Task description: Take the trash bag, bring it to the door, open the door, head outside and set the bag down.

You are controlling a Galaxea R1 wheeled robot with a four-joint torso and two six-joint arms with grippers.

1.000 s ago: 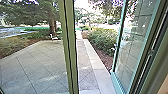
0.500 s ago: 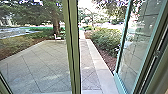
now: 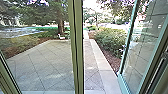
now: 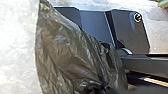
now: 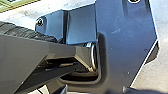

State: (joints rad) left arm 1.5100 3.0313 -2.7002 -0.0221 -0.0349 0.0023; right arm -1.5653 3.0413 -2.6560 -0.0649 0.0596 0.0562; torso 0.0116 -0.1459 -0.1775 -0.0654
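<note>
In the head view, a glass door leaf with a teal frame (image 3: pixel 128 37) stands swung outward on the right. The dark trash bag (image 4: pixel 65 55) shows large and crumpled in the left wrist view, gathered at my left gripper (image 4: pixel 96 90), which is shut on it. In the right wrist view my right gripper (image 5: pixel 95 90) is open, its dark tips well apart with nothing between them.
A green upright post (image 3: pixel 77 47) crosses the middle of the head view. Beyond lie a paved yard (image 3: pixel 45 65), a pale curb (image 3: pixel 102 62), bushes (image 3: pixel 111 40) and a tree (image 3: pixel 60 25). Another frame edge (image 3: pixel 8 72) stands at the left.
The whole head view has shifted, with post, yard and door leaf now farther right in it, so the camera has moved. More of the left frame edge shows.
</note>
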